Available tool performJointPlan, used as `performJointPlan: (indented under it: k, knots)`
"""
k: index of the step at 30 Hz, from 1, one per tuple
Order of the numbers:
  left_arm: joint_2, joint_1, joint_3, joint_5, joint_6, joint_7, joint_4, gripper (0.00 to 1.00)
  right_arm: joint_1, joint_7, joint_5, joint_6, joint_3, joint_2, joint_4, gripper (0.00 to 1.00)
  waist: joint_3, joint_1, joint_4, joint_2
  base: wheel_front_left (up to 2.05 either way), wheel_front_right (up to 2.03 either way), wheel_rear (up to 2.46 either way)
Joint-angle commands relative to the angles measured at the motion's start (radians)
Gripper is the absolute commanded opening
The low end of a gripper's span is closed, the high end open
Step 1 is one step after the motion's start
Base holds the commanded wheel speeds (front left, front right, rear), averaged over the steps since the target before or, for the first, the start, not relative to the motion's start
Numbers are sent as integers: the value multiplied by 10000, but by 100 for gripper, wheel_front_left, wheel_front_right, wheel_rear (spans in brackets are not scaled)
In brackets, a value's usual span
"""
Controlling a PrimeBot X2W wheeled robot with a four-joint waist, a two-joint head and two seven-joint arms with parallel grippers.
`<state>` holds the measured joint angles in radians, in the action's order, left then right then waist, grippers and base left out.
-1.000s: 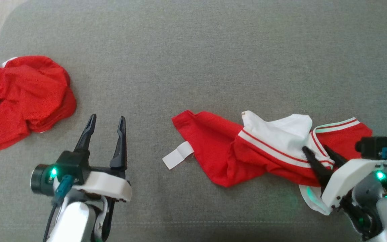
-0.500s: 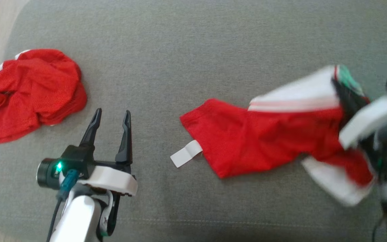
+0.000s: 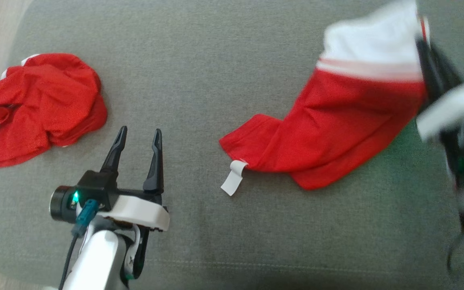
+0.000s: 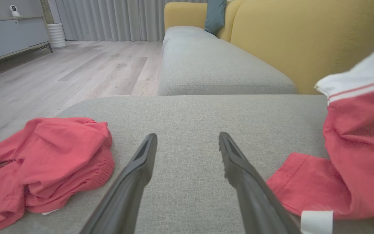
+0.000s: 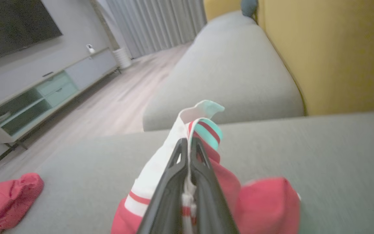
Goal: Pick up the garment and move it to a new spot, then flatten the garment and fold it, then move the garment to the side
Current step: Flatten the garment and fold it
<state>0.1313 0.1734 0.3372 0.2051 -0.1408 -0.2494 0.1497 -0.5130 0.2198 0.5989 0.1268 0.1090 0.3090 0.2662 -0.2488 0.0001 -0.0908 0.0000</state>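
The garment (image 3: pixel 336 121) is red with a white, red-striped band and a white tag (image 3: pixel 233 182). It hangs stretched from upper right down to the grey cushion (image 3: pixel 216 60), its lower end resting there. My right gripper (image 3: pixel 425 56) is shut on its white striped edge, blurred in the head view. In the right wrist view the two fingers (image 5: pixel 203 165) pinch the white and teal-striped hem of the garment (image 5: pixel 203 126). My left gripper (image 3: pixel 140 135) stands open over bare cushion, left of the garment (image 4: pixel 352 156), holding nothing.
A second crumpled red garment (image 3: pixel 38 108) lies at the cushion's left edge, also seen as a red garment (image 4: pixel 44 159) in the left wrist view. A yellow sofa back (image 4: pixel 304 39) rises behind. Wooden floor (image 4: pixel 60 71) lies beyond the left edge.
My right gripper closed on the garment's striped edge and lifted it up and away, pulling the cloth taut. The head camera shifted slightly. The left gripper stayed open.
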Motion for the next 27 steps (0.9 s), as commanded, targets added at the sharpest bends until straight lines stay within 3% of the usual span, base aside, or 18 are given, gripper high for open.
performJointPlan:
  k: [1,12,13,14,15,21,27]
  knots:
    - [104,256,-426,37,-54,-116,-320,100,1110,-169,67,39,-252,-57,-262,0,5,-1,101,0,0,0,0]
    - [340,213,-569,5,-78,-121,-444,100,4769,-565,-343,39,-1826,-1208,-761,0,-20,-1,675,0,0,0,0]
    - [362,207,-576,4,-83,-121,-456,100,4880,-638,-409,39,-1840,-1306,-847,27,-16,-1,709,0,0,0,0]
    - [380,201,-577,7,-83,-121,-462,100,4983,-678,-478,39,-1851,-1399,-905,72,-3,-1,731,0,0,0,0]
    - [397,193,-578,13,-84,-121,-462,100,5058,-743,-567,39,-1890,-1478,-960,100,16,-1,750,0,0,0,0]
    - [488,-7,-633,109,-158,-109,-439,100,5219,-2105,-2260,39,-2025,-1506,-2075,100,398,-1,802,0,0,0,0]
    - [607,-363,-655,156,-266,-21,-500,100,5384,-2229,-3468,39,-1571,-1460,-3515,100,907,-1,800,0,0,0,0]
